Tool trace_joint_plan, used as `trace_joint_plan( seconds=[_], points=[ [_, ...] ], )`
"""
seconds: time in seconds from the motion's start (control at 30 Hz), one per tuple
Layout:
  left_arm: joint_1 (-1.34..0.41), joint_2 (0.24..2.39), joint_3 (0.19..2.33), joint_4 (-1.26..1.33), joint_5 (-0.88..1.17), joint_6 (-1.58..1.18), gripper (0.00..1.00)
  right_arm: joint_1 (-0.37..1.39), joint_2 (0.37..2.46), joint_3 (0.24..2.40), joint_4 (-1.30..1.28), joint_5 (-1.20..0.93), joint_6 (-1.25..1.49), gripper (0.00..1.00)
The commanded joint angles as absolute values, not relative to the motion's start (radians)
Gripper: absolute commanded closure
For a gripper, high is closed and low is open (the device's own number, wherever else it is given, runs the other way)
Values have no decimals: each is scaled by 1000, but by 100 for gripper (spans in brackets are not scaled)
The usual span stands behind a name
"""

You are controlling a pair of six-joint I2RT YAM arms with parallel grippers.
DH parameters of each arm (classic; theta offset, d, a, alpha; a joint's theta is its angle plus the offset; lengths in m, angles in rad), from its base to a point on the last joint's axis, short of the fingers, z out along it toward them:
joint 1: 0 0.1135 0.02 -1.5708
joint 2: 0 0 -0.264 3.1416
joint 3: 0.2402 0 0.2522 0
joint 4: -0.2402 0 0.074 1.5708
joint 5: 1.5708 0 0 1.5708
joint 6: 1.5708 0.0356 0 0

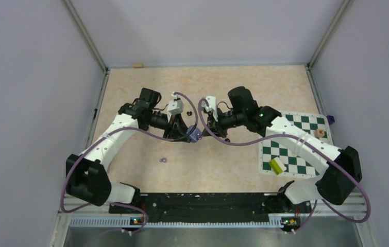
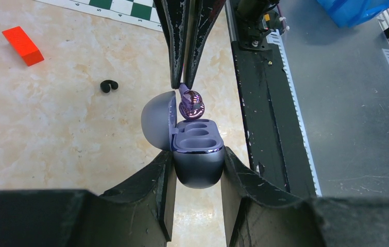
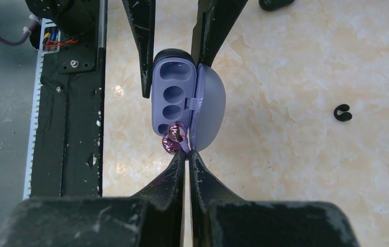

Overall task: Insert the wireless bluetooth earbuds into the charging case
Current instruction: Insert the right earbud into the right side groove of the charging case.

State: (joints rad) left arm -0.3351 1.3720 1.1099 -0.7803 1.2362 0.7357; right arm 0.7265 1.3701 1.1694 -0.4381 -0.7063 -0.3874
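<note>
Lilac charging case (image 2: 197,172) sits clamped in your left gripper (image 2: 198,157) (lid hinged open, wells facing up). Just beyond it, your right gripper (image 2: 183,85) pinches a lilac earbud (image 2: 191,103) at the case's far well. Farther off, a black earbud (image 2: 108,86) lies on the table (image 2: 53,144), with a red block (image 2: 22,45) past it.

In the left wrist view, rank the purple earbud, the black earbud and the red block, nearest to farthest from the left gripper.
1. Purple earbud, straight ahead, over the charging case.
2. Black earbud, farther out, left in the view, on the table.
3. Red block, farthest, upper left.
</note>
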Motion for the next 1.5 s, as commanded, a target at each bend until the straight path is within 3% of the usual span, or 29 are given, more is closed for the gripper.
trace_joint_plan(
  seconds=[0.0, 1.17, 1.47],
  points=[
    [-345, 1354, 1111, -775, 1247, 755, 100, 739, 1370, 1177, -394, -737, -373, 100],
    [-376, 1373, 1111, -781, 1215, 766, 100, 794, 1406, 1192, -408, -699, -381, 100],
    [-375, 1383, 1120, -781, 1207, 757, 100, 799, 1406, 1196, -381, -570, -362, 100]
  ],
)
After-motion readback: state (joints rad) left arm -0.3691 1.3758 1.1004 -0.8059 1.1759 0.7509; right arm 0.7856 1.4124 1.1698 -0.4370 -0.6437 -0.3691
